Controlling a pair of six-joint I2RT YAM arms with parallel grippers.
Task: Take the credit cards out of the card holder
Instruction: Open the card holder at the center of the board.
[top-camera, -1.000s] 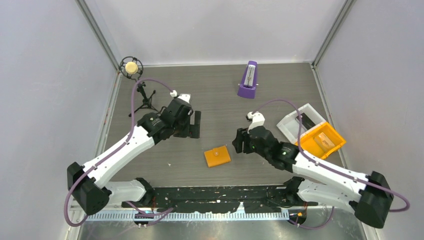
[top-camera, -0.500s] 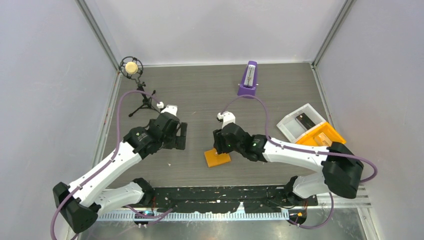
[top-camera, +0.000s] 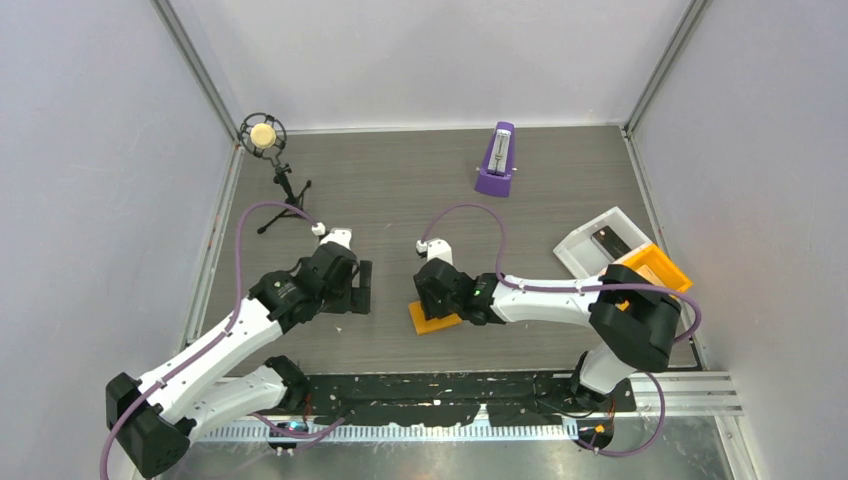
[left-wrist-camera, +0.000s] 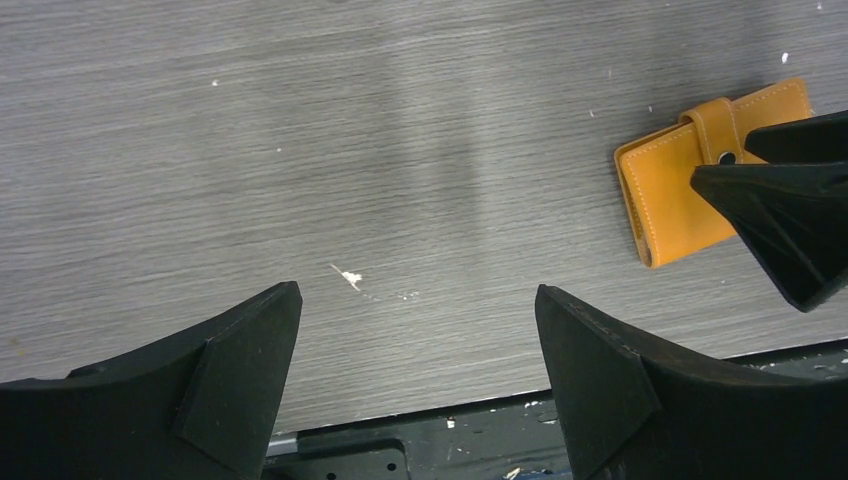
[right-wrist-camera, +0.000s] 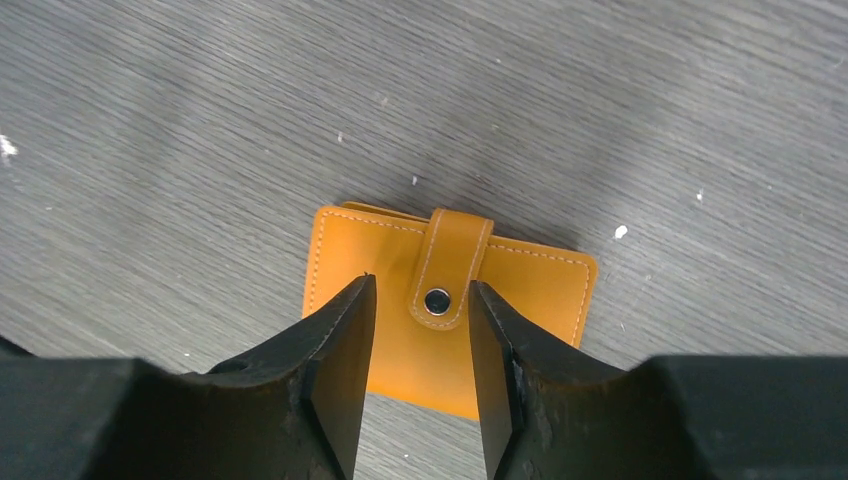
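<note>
The card holder is a small orange folding wallet, lying closed and snapped on the table near the front middle. It shows in the right wrist view and the left wrist view. My right gripper hangs just above it, jaws partly open, straddling the snap strap; it holds nothing. In the top view the right gripper covers part of the wallet. My left gripper is wide open and empty over bare table, left of the wallet; from above it sits apart. No credit cards show outside the bins.
A purple metronome stands at the back. A white bin with a dark card and an orange bin sit at the right. A small microphone on a tripod stands back left. The table's front edge lies just below my left fingers.
My right gripper has moved left from beside the card holder to over it. My left gripper has moved nearer the front and slightly left.
</note>
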